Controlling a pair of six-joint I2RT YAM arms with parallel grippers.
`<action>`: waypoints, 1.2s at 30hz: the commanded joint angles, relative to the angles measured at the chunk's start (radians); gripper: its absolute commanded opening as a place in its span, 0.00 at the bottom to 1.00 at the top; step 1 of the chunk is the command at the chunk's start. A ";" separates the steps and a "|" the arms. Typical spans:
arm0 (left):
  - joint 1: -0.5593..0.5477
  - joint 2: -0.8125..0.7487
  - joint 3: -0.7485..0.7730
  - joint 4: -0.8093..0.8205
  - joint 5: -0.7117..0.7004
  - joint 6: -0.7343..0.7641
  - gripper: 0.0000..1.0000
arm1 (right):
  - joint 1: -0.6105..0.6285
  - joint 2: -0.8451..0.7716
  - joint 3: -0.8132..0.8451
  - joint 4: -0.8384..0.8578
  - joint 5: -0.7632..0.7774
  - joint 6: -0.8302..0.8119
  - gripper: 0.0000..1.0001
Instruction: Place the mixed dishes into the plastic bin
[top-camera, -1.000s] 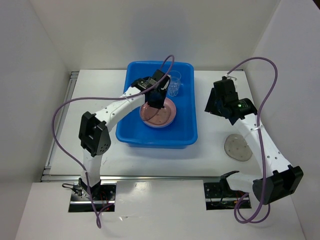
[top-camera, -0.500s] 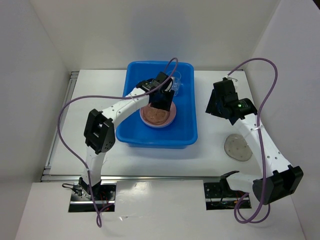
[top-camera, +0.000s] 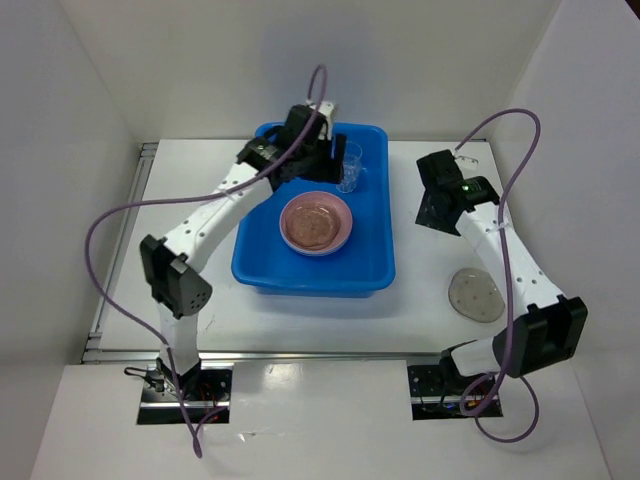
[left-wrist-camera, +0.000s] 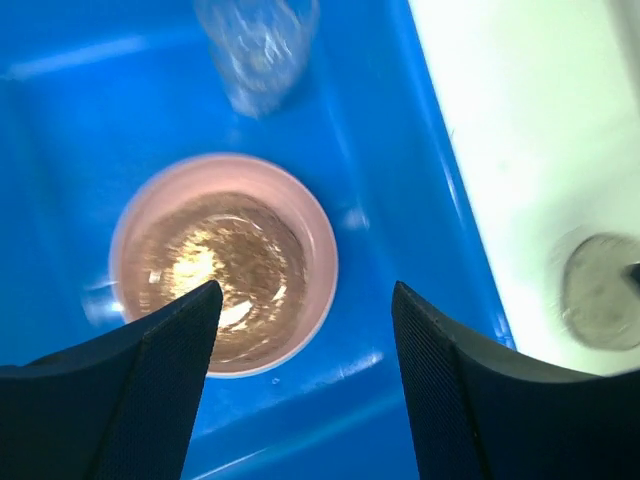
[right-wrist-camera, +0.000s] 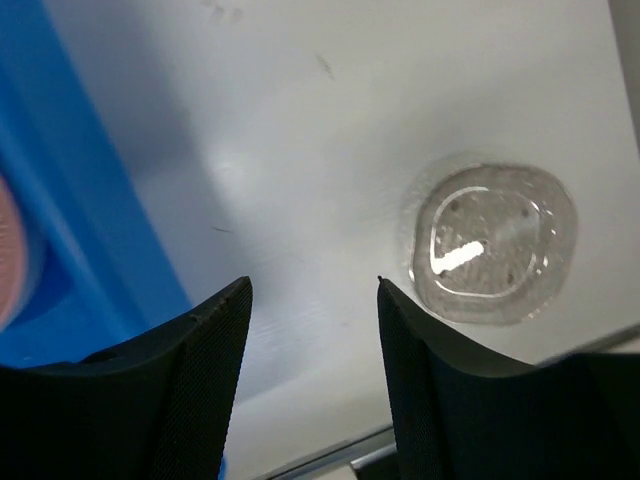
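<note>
The blue plastic bin (top-camera: 260, 265) (left-wrist-camera: 400, 150) stands mid-table. A pink plate (top-camera: 316, 223) (left-wrist-camera: 225, 260) lies flat on its floor, and a clear cup (top-camera: 348, 167) (left-wrist-camera: 258, 45) stands upright at its far right corner. My left gripper (top-camera: 308, 150) (left-wrist-camera: 305, 340) hovers open and empty above the bin's far end, beyond the pink plate. On the table right of the bin lies a grey speckled plate (top-camera: 475, 295) (right-wrist-camera: 493, 243). My right gripper (top-camera: 437, 208) (right-wrist-camera: 313, 330) hangs open and empty over bare table between the bin and that plate.
White walls close in the table at the back and on both sides. Purple cables loop from both arms. The table's metal front edge (right-wrist-camera: 340, 462) shows in the right wrist view.
My left gripper has let go of the brown plate in the pink one, opened, and risen away toward the bin's far end. The right gripper has turned a little and opened slightly wider.
</note>
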 joint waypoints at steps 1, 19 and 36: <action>0.113 -0.170 -0.061 0.073 -0.003 -0.012 0.76 | -0.033 0.023 -0.028 -0.109 0.070 0.052 0.59; 0.297 -0.332 -0.595 0.169 0.091 -0.011 0.77 | -0.143 0.402 -0.039 -0.118 0.047 0.063 0.55; 0.297 -0.379 -0.710 0.167 0.089 -0.054 0.77 | -0.217 0.594 -0.010 -0.175 0.103 0.125 0.53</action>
